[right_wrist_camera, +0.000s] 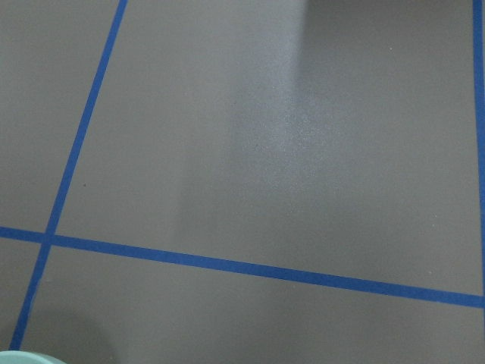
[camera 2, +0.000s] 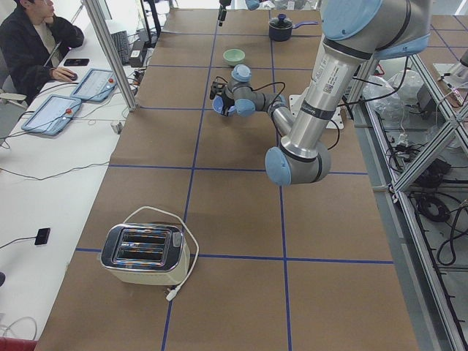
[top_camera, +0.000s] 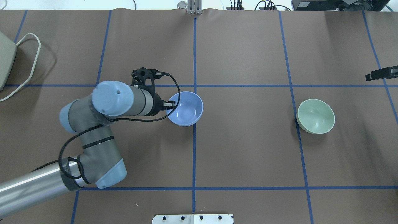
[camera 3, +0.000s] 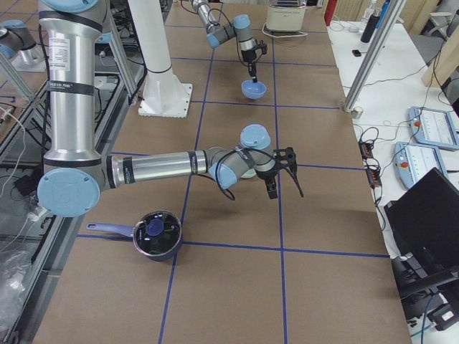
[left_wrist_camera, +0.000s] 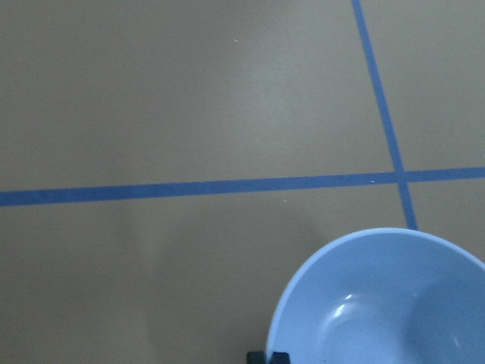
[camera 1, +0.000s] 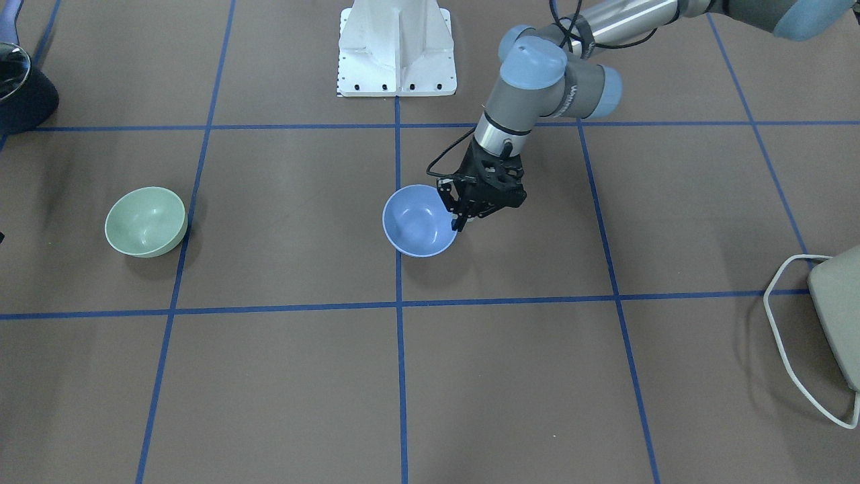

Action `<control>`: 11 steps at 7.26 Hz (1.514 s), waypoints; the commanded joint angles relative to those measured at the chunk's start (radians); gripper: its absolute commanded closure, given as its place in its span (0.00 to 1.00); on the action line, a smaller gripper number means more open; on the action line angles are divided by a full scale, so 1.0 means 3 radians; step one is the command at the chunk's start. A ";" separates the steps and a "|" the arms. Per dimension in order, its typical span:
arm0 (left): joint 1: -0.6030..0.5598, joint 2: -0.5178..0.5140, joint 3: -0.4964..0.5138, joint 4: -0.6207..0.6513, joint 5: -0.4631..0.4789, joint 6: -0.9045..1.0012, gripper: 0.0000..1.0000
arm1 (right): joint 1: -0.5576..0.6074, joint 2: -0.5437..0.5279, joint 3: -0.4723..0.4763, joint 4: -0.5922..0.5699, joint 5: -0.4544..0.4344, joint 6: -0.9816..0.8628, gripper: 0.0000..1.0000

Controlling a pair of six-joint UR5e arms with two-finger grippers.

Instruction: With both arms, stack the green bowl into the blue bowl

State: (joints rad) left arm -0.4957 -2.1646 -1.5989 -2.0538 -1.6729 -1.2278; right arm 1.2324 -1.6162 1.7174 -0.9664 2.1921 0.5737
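The left arm (top_camera: pixel 112 99) fills the overhead frame's lower left. Its gripper (top_camera: pixel 170 104) is pinched on the left rim of the blue bowl (top_camera: pixel 186 109) at frame centre. The green bowl (top_camera: pixel 315 116) sits on the desk (top_camera: pixel 248 149) at right, with the right gripper (camera 3: pixel 285 190) near it, jaws spread.

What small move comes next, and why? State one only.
Probably shift the right gripper over the rim of the green bowl to grasp it. That bowl sits untouched on the table, far from the blue bowl, which the left gripper seems to pinch by its rim near the table's middle. The right gripper hangs open beside the green bowl, not on it.
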 commanded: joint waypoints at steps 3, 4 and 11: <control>0.0154 -0.0174 0.0181 0.0005 0.0187 -0.0049 1.00 | -0.0002 0.0018 -0.0013 0.0000 -0.0005 0.0000 0.00; 0.0154 -0.0168 0.0160 0.0005 0.0187 -0.0039 0.67 | -0.0002 0.0018 -0.0013 0.0000 -0.0005 0.0000 0.00; -0.0665 0.0453 -0.1141 0.1152 -0.0817 0.0973 0.01 | -0.0088 0.0024 0.0022 0.0000 0.0015 0.0366 0.00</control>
State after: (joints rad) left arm -0.5816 -2.1066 -1.8205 -1.8403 -1.7939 -1.0927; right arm 1.2235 -1.6085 1.7152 -0.9682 2.1953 0.6204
